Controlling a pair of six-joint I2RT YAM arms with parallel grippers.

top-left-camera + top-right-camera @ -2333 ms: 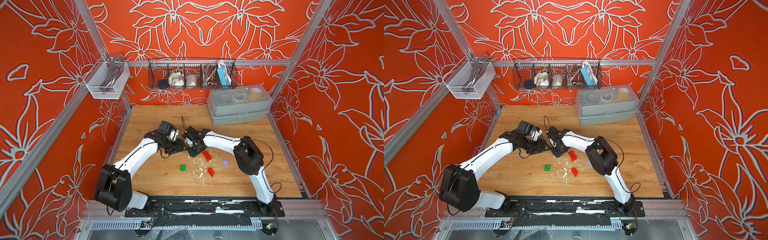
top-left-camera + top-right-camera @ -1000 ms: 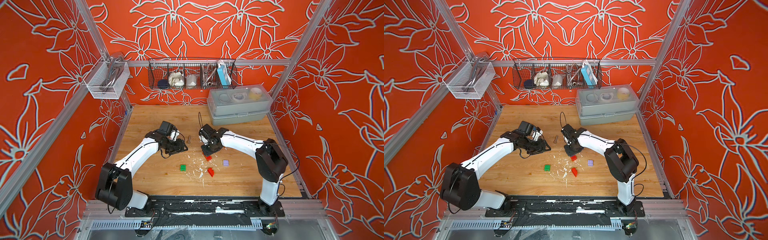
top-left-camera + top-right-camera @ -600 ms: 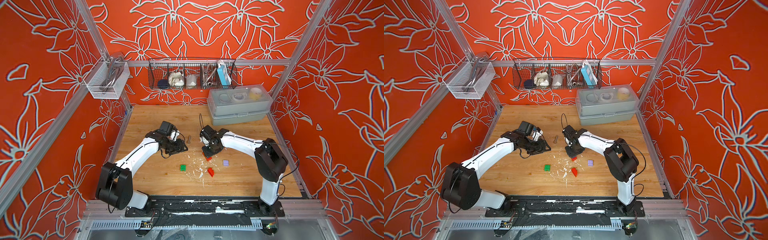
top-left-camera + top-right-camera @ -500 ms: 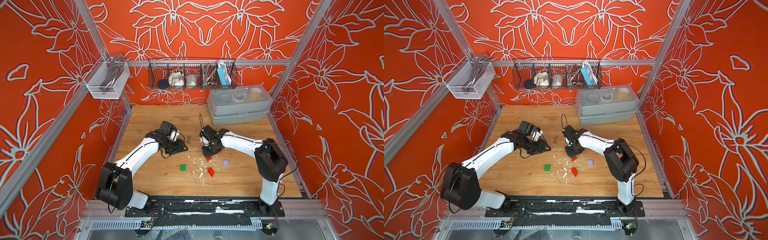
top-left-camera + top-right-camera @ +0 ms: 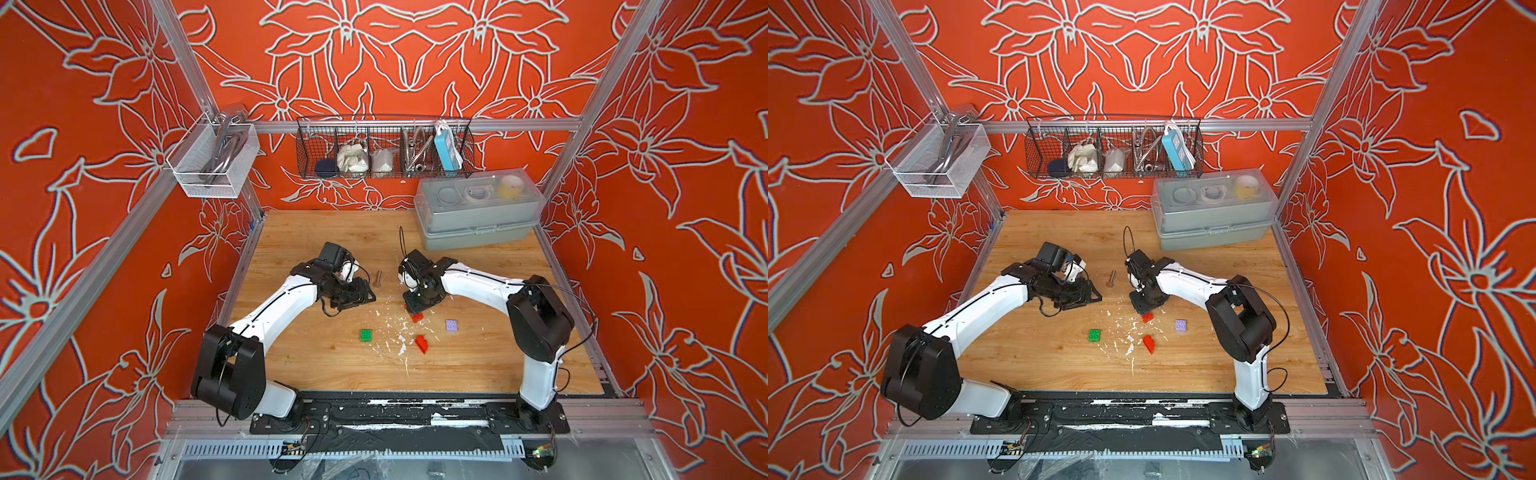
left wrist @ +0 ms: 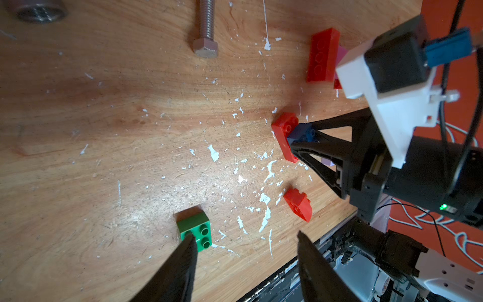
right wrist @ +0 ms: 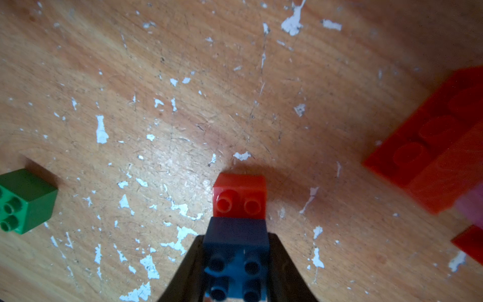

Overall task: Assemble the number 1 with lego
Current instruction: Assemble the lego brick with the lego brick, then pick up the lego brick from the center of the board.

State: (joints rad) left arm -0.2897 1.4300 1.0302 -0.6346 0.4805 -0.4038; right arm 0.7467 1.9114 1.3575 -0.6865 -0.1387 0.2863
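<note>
Lego [image 5: 421, 344] is lying loose on counter [image 5: 332, 232]. R hand [image 7: 236, 240] is pinching blue brick [image 7: 236, 253] over red brick [image 7: 239, 198], prob. pressing them together for the 1's stem. L hand [image 6: 244, 235] is hovering spread nr green brick [image 6: 194, 227], likely the next pick.

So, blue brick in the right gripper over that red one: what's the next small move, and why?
Probably press straight down a little. The right gripper is shut on the blue brick, which sits over the middle of the red brick, red showing at both ends; whether it is seated I cannot tell. The left gripper hangs open, apart.
</note>
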